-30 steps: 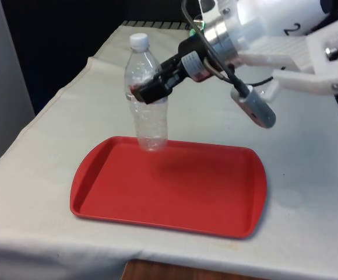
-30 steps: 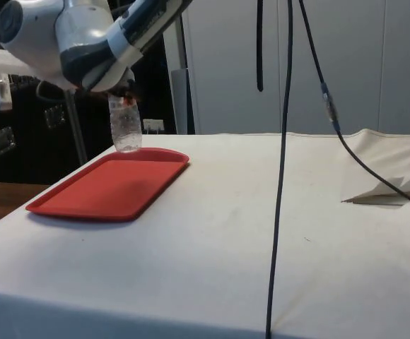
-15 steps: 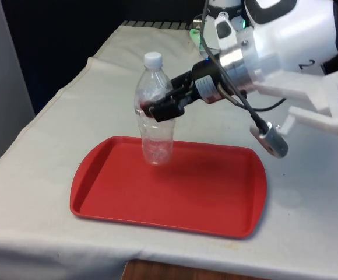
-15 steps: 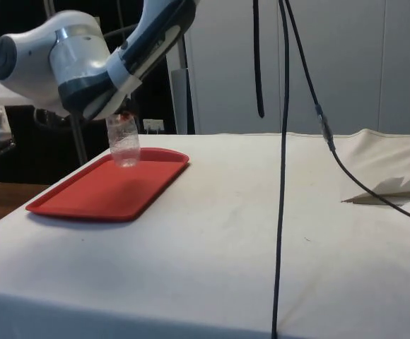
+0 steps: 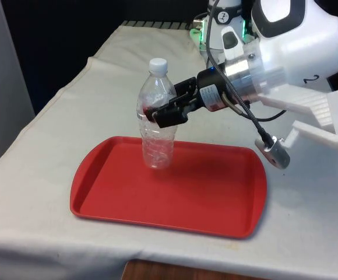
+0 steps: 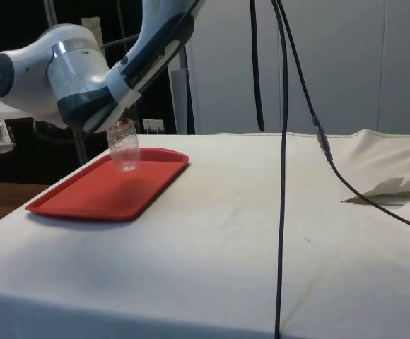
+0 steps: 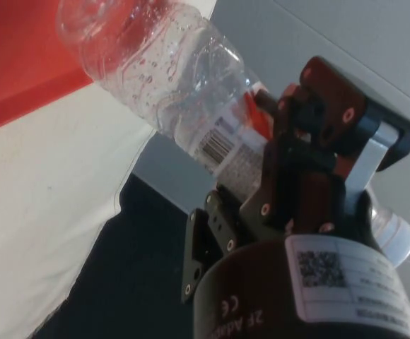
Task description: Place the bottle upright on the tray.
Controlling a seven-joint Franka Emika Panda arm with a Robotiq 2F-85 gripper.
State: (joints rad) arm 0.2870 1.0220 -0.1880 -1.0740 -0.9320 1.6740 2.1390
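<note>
Nearest the tabletop's [image 5: 35, 192] front edge: a red tray [image 5: 215, 198], bare across its near and middle floor, lying flat on the white cloth.

Toward the tray's far edge, nearer its corner on the front view's left: a clear plastic bottle [image 5: 156, 125], white cap up, nearly vertical, its base over the tray floor. Lowered and shifted slightly above the tray over the past second; base now at or just above the red surface, contact too close to call from the front or side views.

Beside the bottle: end effector [image 5: 163, 114], closed around the bottle's middle by the label, reaching in sideways from the front view's right.

Farther back: bare cloth running to the tabletop's far edge.

Judgement: descent almost finished, placement nearly done; remaining steps likely a last settle onto the tray, release, and a sideways retreat without tipping the light bottle.
</note>
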